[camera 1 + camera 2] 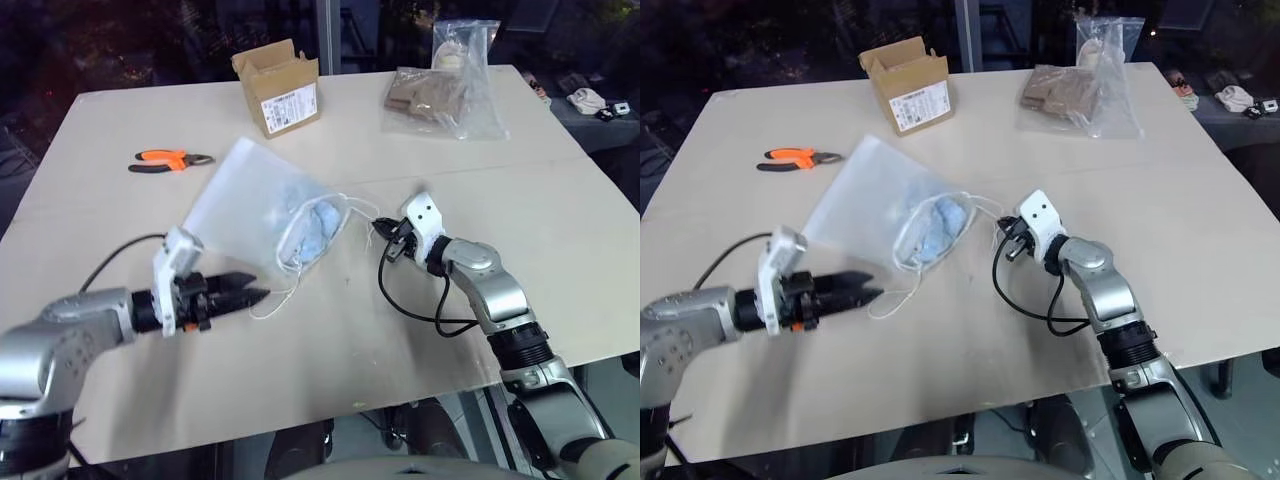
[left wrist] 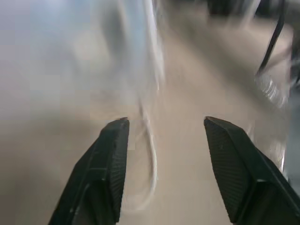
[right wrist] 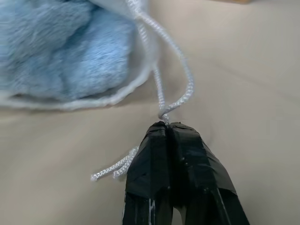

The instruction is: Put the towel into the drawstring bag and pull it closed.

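The drawstring bag (image 1: 245, 195) lies flat on the table, its mouth toward my right arm. The light blue towel (image 1: 318, 226) sits inside the mouth, ringed by the white cord. My right gripper (image 3: 165, 125) is shut on a strand of the drawstring cord (image 3: 176, 101) just beside the mouth; it also shows at the bag's right (image 1: 388, 238). My left gripper (image 2: 164, 124) is open just above the table near the bag's front corner (image 1: 258, 293). A loose loop of cord (image 2: 152, 164) lies between its fingers, not gripped.
Orange-handled pliers (image 1: 170, 159) lie at the far left. A cardboard box (image 1: 278, 88) and a clear plastic bag with brown contents (image 1: 440, 95) stand at the back. A black cable (image 1: 400, 300) loops from my right gripper back to my right arm.
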`<act>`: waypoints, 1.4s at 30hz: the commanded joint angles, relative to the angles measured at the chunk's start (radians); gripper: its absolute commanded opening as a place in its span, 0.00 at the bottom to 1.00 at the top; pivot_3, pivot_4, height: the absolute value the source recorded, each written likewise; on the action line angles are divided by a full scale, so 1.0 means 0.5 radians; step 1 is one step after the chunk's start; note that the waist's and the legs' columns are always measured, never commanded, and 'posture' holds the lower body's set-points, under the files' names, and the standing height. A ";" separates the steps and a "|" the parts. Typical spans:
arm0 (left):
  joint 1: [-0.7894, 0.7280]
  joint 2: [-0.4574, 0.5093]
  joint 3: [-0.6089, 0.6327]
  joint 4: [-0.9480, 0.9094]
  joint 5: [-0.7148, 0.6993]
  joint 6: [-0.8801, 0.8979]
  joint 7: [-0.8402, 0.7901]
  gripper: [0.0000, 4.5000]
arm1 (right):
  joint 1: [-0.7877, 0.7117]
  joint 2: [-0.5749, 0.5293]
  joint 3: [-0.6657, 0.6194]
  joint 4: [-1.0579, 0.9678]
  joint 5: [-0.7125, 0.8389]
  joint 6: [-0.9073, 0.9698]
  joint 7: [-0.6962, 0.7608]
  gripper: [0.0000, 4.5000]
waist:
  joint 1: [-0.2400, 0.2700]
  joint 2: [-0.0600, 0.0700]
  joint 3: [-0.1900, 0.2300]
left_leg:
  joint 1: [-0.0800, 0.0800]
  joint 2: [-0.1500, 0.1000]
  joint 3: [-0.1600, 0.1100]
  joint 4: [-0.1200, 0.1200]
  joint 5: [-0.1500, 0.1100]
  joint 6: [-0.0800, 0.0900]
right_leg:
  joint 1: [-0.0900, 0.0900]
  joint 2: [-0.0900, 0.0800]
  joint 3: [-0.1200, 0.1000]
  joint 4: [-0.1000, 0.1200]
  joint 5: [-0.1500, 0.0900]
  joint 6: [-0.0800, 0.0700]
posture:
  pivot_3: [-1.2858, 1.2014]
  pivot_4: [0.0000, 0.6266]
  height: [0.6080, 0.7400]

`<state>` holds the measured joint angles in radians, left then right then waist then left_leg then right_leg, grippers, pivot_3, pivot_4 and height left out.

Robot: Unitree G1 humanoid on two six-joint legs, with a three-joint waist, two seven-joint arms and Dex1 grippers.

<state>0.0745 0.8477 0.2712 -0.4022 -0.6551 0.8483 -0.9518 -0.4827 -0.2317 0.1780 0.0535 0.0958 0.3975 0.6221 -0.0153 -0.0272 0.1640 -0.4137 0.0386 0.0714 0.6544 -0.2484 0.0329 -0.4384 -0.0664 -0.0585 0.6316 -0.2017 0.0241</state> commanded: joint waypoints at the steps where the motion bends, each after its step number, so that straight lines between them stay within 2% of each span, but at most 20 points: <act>1: -0.050 -0.189 -0.220 -0.099 0.223 -0.266 0.223 0.57 | 0.018 -0.026 -0.016 -0.184 0.056 0.074 0.018 0.00 | 0.018 -0.001 0.000 | 0.000 0.000 -0.001 0.002 0.000 0.000 | 0.001 0.000 -0.001 0.001 0.000 -0.001 | 0.52 0.24 1.00; 4: -0.145 -0.392 -0.432 0.032 0.498 -0.422 0.492 0.57 | 0.033 -0.038 -0.012 -0.219 0.055 0.111 0.005 0.00 | 0.031 0.000 -0.002 | 0.004 0.000 -0.002 0.007 -0.001 0.006 | 0.008 0.001 -0.002 0.002 -0.003 -0.010 | 0.52 0.24 1.00; 9: -0.216 -0.587 -0.716 0.237 0.891 -0.675 0.776 0.57 | 0.056 -0.047 -0.028 -0.309 0.073 0.177 -0.038 0.00 | 0.026 -0.001 -0.007 | 0.011 0.001 0.001 0.015 -0.003 0.013 | 0.013 0.004 0.003 0.009 0.000 -0.007 | 0.52 0.24 1.00; 10: -0.225 -0.621 -0.737 0.278 0.929 -0.706 0.814 0.46 | 0.060 -0.047 -0.030 -0.317 0.074 0.183 -0.048 0.00 | 0.028 0.002 -0.009 | 0.013 0.001 0.001 0.015 -0.004 0.013 | 0.015 0.004 0.003 0.010 0.001 -0.006 | 0.52 0.24 1.00; 11: -0.218 -0.639 -0.770 0.315 0.973 -0.771 0.818 0.41 | 0.066 -0.051 -0.031 -0.323 0.075 0.187 -0.056 0.00 | 0.030 0.002 -0.009 | 0.019 0.001 0.001 0.014 -0.004 0.013 | 0.020 0.004 0.003 0.010 0.001 -0.006 | 0.52 0.24 1.00; 12: -0.203 -0.662 -0.787 0.339 1.005 -0.828 0.830 0.28 | 0.074 -0.050 -0.041 -0.335 0.082 0.193 -0.067 0.00 | 0.034 0.002 -0.010 | 0.021 0.001 0.001 0.014 -0.004 0.013 | 0.021 0.004 0.003 0.011 0.000 -0.006 | 0.52 0.24 1.00; 13: -0.183 -0.691 -0.777 0.349 1.002 -0.869 0.839 0.23 | 0.078 -0.040 -0.066 -0.351 0.105 0.203 -0.080 0.00 | 0.037 0.005 -0.011 | 0.026 0.001 0.000 0.013 -0.004 0.014 | 0.026 0.005 0.002 0.012 -0.002 -0.010 | 0.52 0.24 1.00; 16: -0.132 -0.759 -0.627 0.299 0.922 -1.047 0.852 0.02 | 0.075 -0.017 -0.158 -0.421 0.209 0.240 -0.096 0.00 | 0.036 0.008 -0.014 | 0.034 0.003 0.001 0.013 -0.004 0.014 | 0.031 0.003 0.003 0.012 -0.007 -0.005 | 0.52 0.24 1.00; 18: -0.150 -0.777 -0.444 0.226 0.857 -1.183 0.883 0.02 | 0.044 -0.005 -0.250 -0.481 0.315 0.265 -0.093 0.00 | 0.030 0.007 -0.013 | 0.033 0.003 0.001 0.013 -0.004 0.014 | 0.031 0.003 0.003 0.012 -0.007 -0.005 | 0.52 0.24 1.00; 20: -0.260 -0.712 -0.250 0.199 0.900 -1.291 0.970 0.02 | -0.041 -0.011 -0.364 -0.550 0.432 0.272 -0.082 0.00 | 0.028 0.006 -0.012 | 0.028 0.004 0.000 0.013 -0.004 0.014 | 0.027 0.003 0.002 0.012 -0.003 -0.011 | 0.52 0.24 1.00; 22: -0.455 -0.581 -0.086 0.246 1.024 -1.462 1.062 0.02 | -0.196 -0.043 -0.472 -0.626 0.538 0.234 -0.063 0.00 | 0.031 0.004 -0.008 | 0.024 0.005 -0.001 0.013 -0.004 0.014 | 0.023 0.005 0.001 0.013 -0.002 -0.011 | 0.52 0.24 1.00; 26: -0.963 -0.332 0.134 0.449 0.997 -1.579 1.089 0.02 | -0.592 -0.155 -0.707 -0.699 0.861 0.356 -0.041 0.00 | 0.036 0.004 -0.007 | 0.017 0.004 -0.002 0.016 -0.004 0.013 | 0.015 0.008 -0.001 0.017 0.003 -0.005 | 0.52 0.24 1.00; 28: -1.202 -0.252 0.155 0.609 0.971 -1.513 1.082 0.02 | -0.776 -0.235 -0.801 -0.663 0.979 0.413 -0.045 0.00 | 0.036 0.003 -0.008 | 0.015 0.003 -0.001 0.015 -0.005 0.014 | 0.016 0.007 -0.001 0.012 0.003 -0.004 | 0.52 0.24 1.00; 31: -1.350 -0.185 0.064 0.719 0.996 -1.545 0.971 0.02 | -0.901 -0.323 -0.844 -0.606 1.011 0.416 -0.072 0.00 | 0.037 0.003 -0.009 | 0.011 0.001 0.003 0.015 -0.008 0.019 | 0.016 0.005 0.000 0.007 0.002 0.000 | 0.52 0.24 1.00; 36: -1.455 -0.230 0.050 0.832 0.918 -1.426 0.958 0.02 | -0.881 -0.365 -0.848 -0.654 1.023 0.461 -0.197 0.00 | 0.031 0.003 -0.008 | -0.008 0.001 0.008 0.018 -0.005 0.012 | 0.009 0.004 -0.007 -0.008 0.004 0.005 | 0.52 0.24 1.00; 38: -1.370 -0.224 0.011 0.794 0.940 -1.486 0.898 0.02 | -0.728 -0.441 -0.745 -0.671 0.844 0.370 -0.184 0.00 | 0.026 0.003 -0.009 | -0.008 0.001 0.010 0.018 -0.005 0.012 | 0.009 0.003 -0.007 -0.009 0.004 0.005 | 0.52 0.24 1.00; 40: -1.428 -0.211 0.041 0.819 0.954 -1.474 0.950 0.02 | -0.779 -0.459 -0.869 -0.731 0.947 0.453 -0.296 0.00 | 0.024 0.003 -0.007 | -0.008 0.001 0.010 0.017 -0.005 0.012 | 0.010 0.003 -0.008 -0.010 0.004 0.006 | 0.52 0.24 1.00; 42: -1.430 -0.188 0.066 0.921 0.974 -1.450 0.976 0.02 | -0.729 -0.605 -0.871 -0.695 0.816 0.388 -0.281 0.00 | 0.024 0.005 -0.003 | -0.010 0.001 0.010 0.018 -0.005 0.012 | 0.007 0.003 -0.007 -0.007 0.004 0.006 | 0.52 0.24 1.00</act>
<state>-0.6247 0.7250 0.2625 0.0508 -0.1772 0.1270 -0.4881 -0.8311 -0.4812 -0.2027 -0.2581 0.5376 0.6261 0.4925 -0.0032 -0.0248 0.1624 -0.4186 0.0390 0.0760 0.6641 -0.2508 0.0391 -0.4346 -0.0650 -0.0624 0.6285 -0.1995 0.0270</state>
